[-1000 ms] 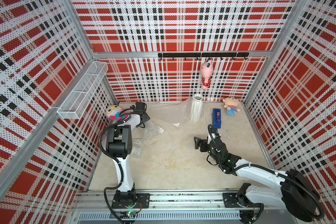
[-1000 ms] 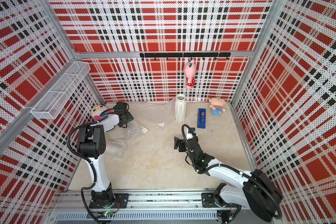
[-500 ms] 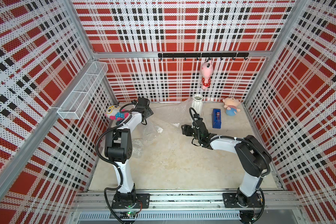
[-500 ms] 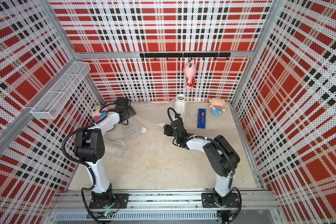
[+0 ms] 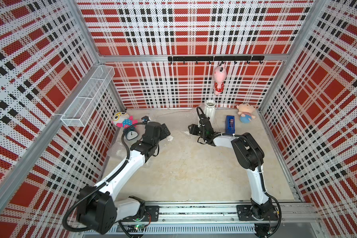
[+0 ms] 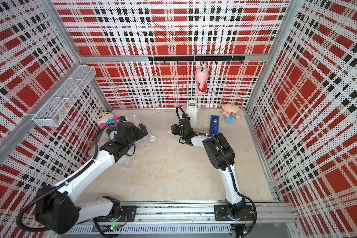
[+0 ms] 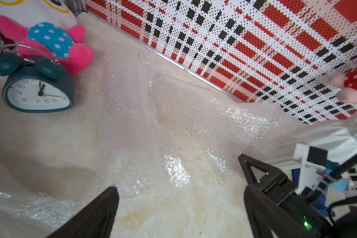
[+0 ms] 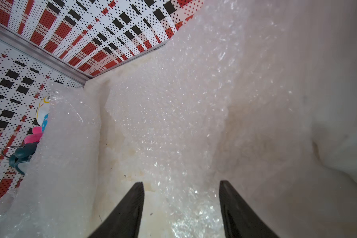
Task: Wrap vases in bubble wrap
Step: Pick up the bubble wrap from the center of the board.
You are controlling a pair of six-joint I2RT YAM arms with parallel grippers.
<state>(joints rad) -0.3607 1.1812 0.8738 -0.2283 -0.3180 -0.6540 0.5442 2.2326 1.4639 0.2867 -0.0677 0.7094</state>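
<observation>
The left gripper hung with jaws spread wide and empty high above the crumpled bubble wrap toward the back left corner of the surface, probably to take a fold. The right gripper also had its jaws parted, nothing pinched, with a glossy ridge of the sheet between its tips. The white ribbed vase stood upright at the back edge just beyond that arm, seemingly waiting for the wrap to be drawn around it.

vase partly behind R arm, clock partly behind L arm in top right view
</observation>
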